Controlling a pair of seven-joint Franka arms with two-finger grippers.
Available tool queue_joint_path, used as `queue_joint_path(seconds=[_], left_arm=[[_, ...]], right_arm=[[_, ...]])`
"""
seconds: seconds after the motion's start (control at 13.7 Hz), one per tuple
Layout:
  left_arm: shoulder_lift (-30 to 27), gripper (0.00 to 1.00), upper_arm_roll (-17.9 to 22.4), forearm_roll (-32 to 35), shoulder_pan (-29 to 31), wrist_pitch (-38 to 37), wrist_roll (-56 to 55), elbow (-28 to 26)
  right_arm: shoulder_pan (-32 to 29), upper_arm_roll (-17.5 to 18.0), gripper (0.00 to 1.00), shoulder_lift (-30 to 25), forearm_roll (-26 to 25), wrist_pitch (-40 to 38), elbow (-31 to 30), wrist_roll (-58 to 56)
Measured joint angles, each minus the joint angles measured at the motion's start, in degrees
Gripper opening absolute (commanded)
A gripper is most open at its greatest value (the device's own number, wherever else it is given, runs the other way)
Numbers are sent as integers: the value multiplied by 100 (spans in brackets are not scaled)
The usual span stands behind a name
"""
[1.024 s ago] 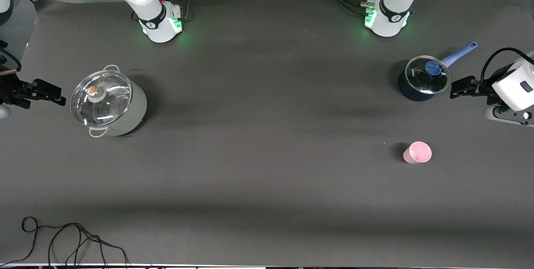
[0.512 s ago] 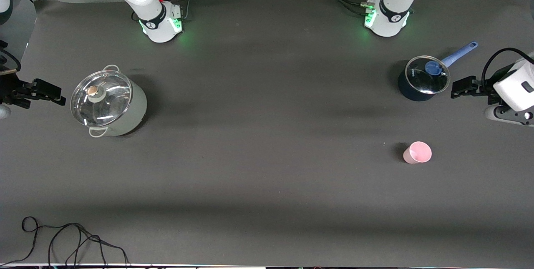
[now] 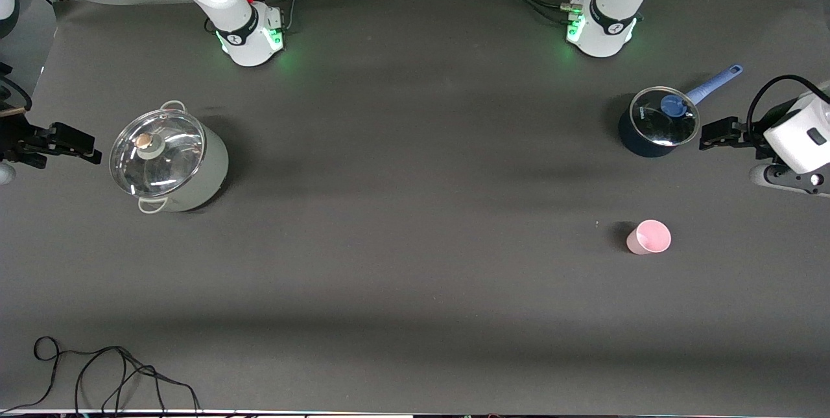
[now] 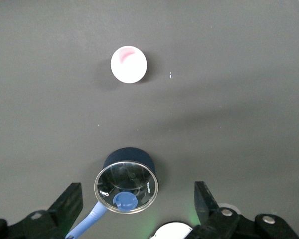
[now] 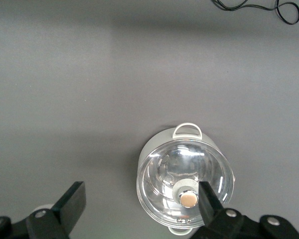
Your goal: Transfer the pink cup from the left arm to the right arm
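The pink cup [image 3: 648, 237] stands upright on the dark table toward the left arm's end, nearer to the front camera than the blue saucepan [image 3: 656, 122]. It also shows in the left wrist view [image 4: 128, 64], seen from above. My left gripper [image 3: 714, 133] is open and empty, up in the air beside the saucepan, well apart from the cup; in its wrist view [image 4: 138, 201] it looks down on the saucepan. My right gripper [image 3: 72, 144] is open and empty at the right arm's end, beside the large pot; its fingers [image 5: 74, 201] stand wide apart.
A large pale-green pot with a glass lid [image 3: 167, 162] stands toward the right arm's end and shows in the right wrist view [image 5: 185, 181]. The blue saucepan has a glass lid [image 4: 125, 181] and a long blue handle [image 3: 715, 81]. A black cable [image 3: 110, 372] lies at the front corner.
The left gripper has shifted very slightly beside the saucepan. The cup, the pots and the right arm have not moved.
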Motion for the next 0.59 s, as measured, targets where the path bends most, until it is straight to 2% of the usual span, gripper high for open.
queue_joint_path(seconds=[0.44, 0.59], left_arm=[[51, 99, 39, 259, 24, 109, 1016, 114], [63, 99, 43, 397, 39, 360, 1766, 143]], right_arm=[[-2, -3, 100, -15, 7, 0, 0, 0], [-1, -3, 100, -15, 14, 0, 0, 0]])
